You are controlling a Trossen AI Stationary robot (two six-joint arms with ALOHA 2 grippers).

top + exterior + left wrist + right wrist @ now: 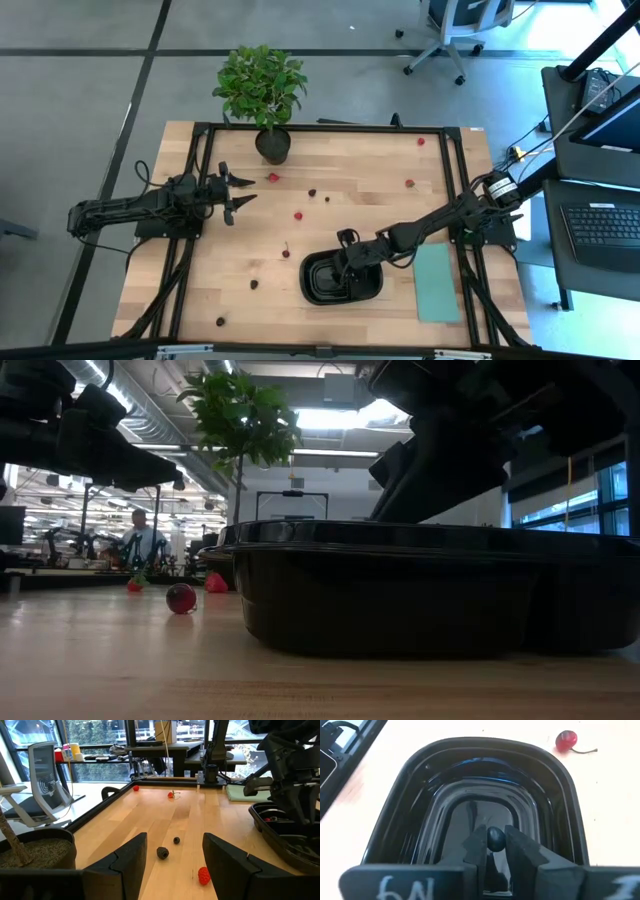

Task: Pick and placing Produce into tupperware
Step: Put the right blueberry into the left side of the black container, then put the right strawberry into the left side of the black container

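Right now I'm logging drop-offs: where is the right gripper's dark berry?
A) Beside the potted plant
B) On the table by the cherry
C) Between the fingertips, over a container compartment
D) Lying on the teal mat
C: the right wrist view shows the dark berry pinched in the right gripper above the black container.

Right end effector [495, 845] pinched; left end effector [238, 193] parted.

Ten berries [298, 215], one tupperware [318, 289]
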